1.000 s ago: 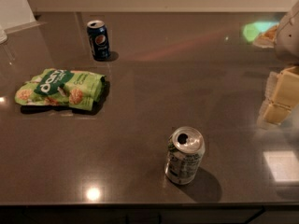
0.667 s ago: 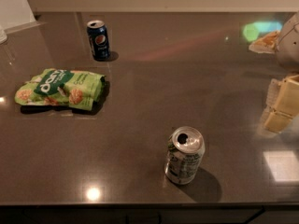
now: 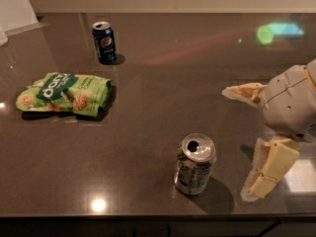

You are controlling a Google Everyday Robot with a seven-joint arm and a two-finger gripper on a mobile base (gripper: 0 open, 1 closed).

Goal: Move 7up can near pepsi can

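The 7up can, silvery-white with green markings and an opened silver top, stands upright near the front edge of the dark table. The pepsi can, dark blue with a round logo, stands upright at the back left, far from it. My gripper is at the right, level with the 7up can and a short way to its right. It is open and empty, with one cream finger up and one finger toward the front, well above the table.
A green snack bag lies flat at the left, in front of the pepsi can. The table's front edge runs just below the 7up can. A white object stands at the back left corner.
My gripper has moved left into the view, from the right edge toward the 7up can. The cans and the bag have not moved.
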